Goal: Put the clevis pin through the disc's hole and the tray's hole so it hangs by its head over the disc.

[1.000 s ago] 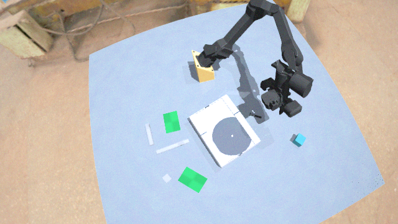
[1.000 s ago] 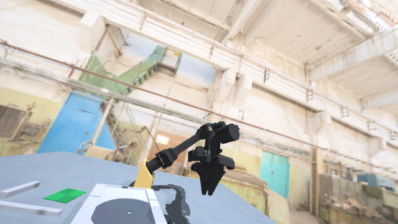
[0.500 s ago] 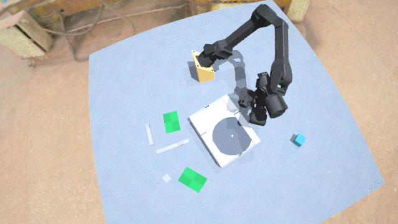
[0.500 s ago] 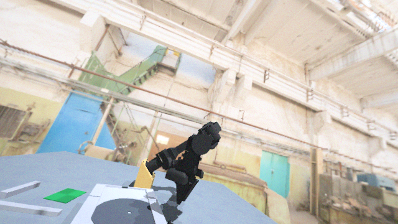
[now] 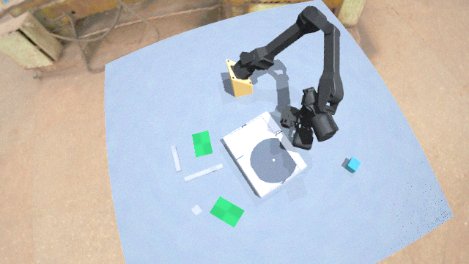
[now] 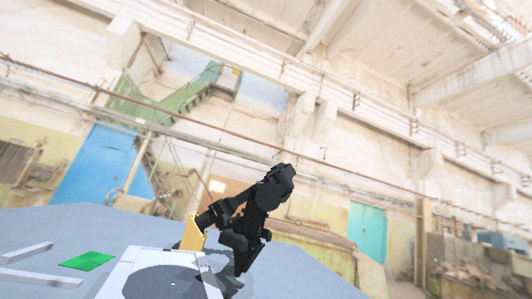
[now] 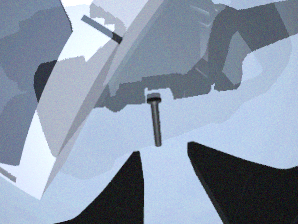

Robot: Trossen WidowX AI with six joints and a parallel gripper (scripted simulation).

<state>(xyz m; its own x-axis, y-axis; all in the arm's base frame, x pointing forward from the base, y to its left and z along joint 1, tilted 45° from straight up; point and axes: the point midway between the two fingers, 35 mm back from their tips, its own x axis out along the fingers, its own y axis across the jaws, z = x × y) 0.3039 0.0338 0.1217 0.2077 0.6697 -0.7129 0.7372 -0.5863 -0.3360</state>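
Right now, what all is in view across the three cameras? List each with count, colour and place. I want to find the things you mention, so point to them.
tray point(image 5: 239, 141) point(image 6: 114, 282) point(image 7: 31, 172): one, white, mid-table
disc point(image 5: 265, 170) point(image 6: 143, 282): one, grey, flat on the tray
pin point(image 7: 156, 125): one, dark grey, lying beside the tray
green patches point(image 5: 202, 144) point(image 6: 87, 261): two, green, on the table
bars point(image 5: 203, 172) point(image 6: 39, 278): two, pale, near the patches
small square point(image 5: 196, 210): one, pale, by the lower patch
cube point(image 5: 353, 165): one, blue, right of the tray
table point(image 5: 146, 92) point(image 6: 62, 220): one, blue
arm point(image 5: 331, 55) point(image 6: 266, 195): one, black, yellow bracket at its base
pincer point(image 7: 164, 152): one, black, open over the pin
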